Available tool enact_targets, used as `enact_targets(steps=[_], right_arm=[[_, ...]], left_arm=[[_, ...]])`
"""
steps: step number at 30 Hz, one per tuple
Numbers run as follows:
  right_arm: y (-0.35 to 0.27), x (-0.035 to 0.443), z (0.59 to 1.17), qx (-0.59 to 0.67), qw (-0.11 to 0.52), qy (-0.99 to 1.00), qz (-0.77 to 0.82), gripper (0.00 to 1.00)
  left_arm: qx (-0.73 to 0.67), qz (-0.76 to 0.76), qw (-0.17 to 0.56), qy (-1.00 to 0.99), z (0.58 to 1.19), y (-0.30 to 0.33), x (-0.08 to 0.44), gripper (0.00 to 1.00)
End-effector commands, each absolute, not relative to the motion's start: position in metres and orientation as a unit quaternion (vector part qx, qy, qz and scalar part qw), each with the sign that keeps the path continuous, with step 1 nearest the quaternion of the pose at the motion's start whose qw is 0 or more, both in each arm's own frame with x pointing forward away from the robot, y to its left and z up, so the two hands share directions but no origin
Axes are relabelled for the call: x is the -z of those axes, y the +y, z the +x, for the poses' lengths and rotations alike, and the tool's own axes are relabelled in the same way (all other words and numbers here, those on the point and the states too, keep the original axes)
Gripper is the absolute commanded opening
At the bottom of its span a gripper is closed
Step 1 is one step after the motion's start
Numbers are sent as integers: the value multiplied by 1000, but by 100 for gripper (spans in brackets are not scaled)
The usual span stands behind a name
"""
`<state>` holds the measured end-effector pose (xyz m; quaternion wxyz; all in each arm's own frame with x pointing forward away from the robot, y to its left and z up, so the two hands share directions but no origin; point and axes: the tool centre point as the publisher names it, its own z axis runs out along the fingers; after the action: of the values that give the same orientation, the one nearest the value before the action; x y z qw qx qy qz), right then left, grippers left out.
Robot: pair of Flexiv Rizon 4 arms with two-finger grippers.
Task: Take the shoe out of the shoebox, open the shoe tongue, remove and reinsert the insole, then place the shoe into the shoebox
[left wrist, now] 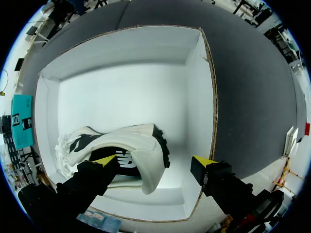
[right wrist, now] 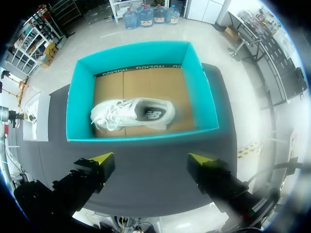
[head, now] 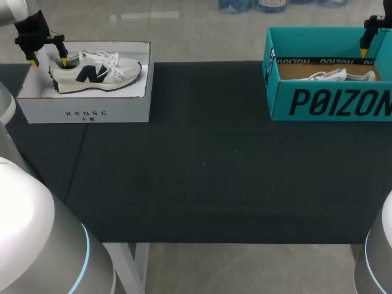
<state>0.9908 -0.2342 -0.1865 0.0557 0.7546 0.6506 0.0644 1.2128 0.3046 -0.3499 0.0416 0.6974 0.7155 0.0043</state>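
**Step one: the shoe (head: pixel 95 72) waits to be lifted out of the white shoebox (head: pixel 86 113).**

Inside that box our left gripper (head: pixel 48 61) hangs over the shoe's heel, fingers (left wrist: pixel 104 162) released and spread about it. Next, we judge, they must sink and clench there. Far right of the box on the counter (head: pixel 202 165), our right gripper (right wrist: pixel 151 162) hovers with parted fingers (right wrist: pixel 99 160) above a teal shoebox (head: pixel 331 101) holding a second shoe (right wrist: pixel 133 114).

On the black mat (head: pixel 202 165) stand 2 shoeboxes: 1 white shoebox (head: pixel 86 113) at its far left corner, 1 teal shoebox (head: pixel 331 101) at its far right corner. There are 2 shoes: 1 cream shoe (head: pixel 95 72) in the first and, it seems, just 1 white shoe (right wrist: pixel 133 115) in the second.
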Motion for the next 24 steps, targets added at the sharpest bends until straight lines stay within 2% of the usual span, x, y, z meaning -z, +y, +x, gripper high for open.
enact_targets(steps=[1,5,8,9,11,21,22,24], right_arm=[[-234,186,990,-64,57,650,755,100],[-234,186,990,-64,57,650,755,100],[-234,186,990,-64,57,650,755,100],[-234,186,990,-64,57,650,755,100],[-234,186,990,-64,57,650,755,100],[-234,186,990,-64,57,650,755,100],[-234,186,990,-64,57,650,755,100],[-234,186,990,-64,57,650,755,100]], left_arm=[[-5,699,40,714,1218,302,351,87],[-6,702,39,711,1217,299,353,68],[-8,705,37,709,1215,298,355,59],[-8,705,36,708,1215,298,356,49],[-9,705,36,708,1215,298,356,44],[-20,706,37,707,1213,301,353,42],[-20,706,37,707,1213,301,353,43],[-19,707,37,706,1213,302,353,57]])
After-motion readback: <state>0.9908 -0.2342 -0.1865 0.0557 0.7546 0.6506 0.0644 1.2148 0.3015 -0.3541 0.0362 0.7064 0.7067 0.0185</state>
